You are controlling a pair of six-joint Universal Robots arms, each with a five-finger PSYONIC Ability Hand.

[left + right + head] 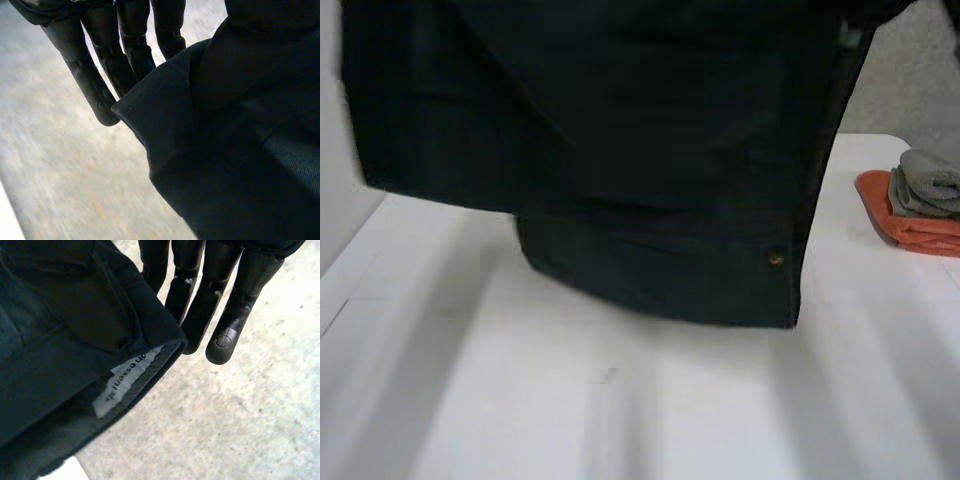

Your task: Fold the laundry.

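Note:
A dark, almost black garment point(620, 150) hangs lifted above the white table point(620, 400), its lower hem clear of the tabletop, with a small brass button point(776, 259) near its right edge. In the left wrist view my left hand point(130, 45) has straight fingers behind an upper edge of the garment point(225, 175), and the thumb presses the cloth against them. In the right wrist view my right hand point(240, 300) pinches the other upper edge of the garment point(60, 390) the same way, beside a white label point(125, 382).
A stack of folded cloths point(920, 205), grey on orange, lies at the table's far right edge. The hanging garment hides the back of the table. Bare tabletop spreads in front of and below it.

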